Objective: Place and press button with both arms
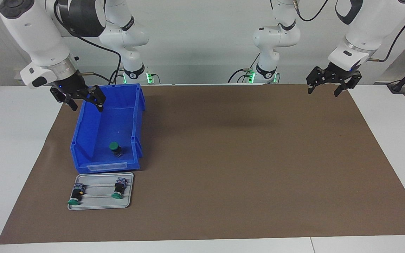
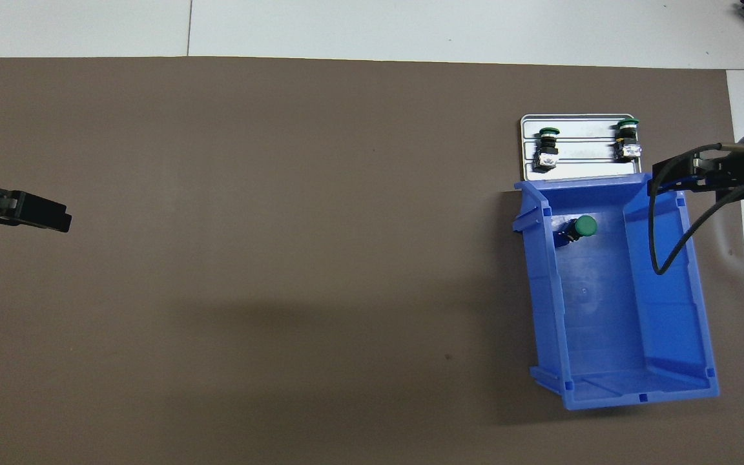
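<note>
A button (image 1: 115, 147) (image 2: 582, 227) with a round green cap and black body stands in the blue bin (image 1: 90, 130) (image 2: 669, 310), close to the bin wall that faces the tray. My right gripper (image 1: 86, 106) hangs open in the air over the bin's rim, at the right arm's end of the table, with nothing between its fingers. My left gripper (image 1: 323, 92) is open too. It waits raised over the brown mat's edge at the left arm's end and holds nothing.
A small grey tray (image 1: 100, 203) (image 2: 578, 170) lies just past the bin, farther from the robots. On it lie two similar green-capped buttons (image 1: 75, 194) (image 1: 119, 189). A brown mat (image 1: 241, 158) covers the table.
</note>
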You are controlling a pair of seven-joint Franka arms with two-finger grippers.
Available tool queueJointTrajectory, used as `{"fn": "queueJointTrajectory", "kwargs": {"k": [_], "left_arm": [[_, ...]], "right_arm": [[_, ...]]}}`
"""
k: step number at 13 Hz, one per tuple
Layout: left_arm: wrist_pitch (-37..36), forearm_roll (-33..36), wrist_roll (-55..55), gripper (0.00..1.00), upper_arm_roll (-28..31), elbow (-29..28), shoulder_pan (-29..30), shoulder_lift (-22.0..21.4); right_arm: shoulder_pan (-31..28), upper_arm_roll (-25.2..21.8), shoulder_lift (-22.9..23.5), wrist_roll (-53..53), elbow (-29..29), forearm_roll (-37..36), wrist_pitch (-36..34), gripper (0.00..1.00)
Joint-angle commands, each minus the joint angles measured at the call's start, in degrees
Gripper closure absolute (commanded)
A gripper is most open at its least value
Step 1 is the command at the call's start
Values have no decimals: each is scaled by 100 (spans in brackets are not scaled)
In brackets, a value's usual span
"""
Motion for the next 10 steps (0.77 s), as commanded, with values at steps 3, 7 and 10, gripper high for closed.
{"fn": "queueJointTrajectory", "kwargs": {"k": [3, 7, 10], "left_arm": [[60, -17, 31, 0, -27, -201, 68, -175], [60, -17, 31, 0, -27, -201, 68, -175], [60, -17, 40, 0, -27, -201, 68, -175]], "right_arm": [[-41, 35, -48, -97, -108, 134, 89, 0], [-6, 35, 4, -123, -91, 12, 195, 1], [-15, 35, 84, -149, -55, -138, 204, 1]]}}
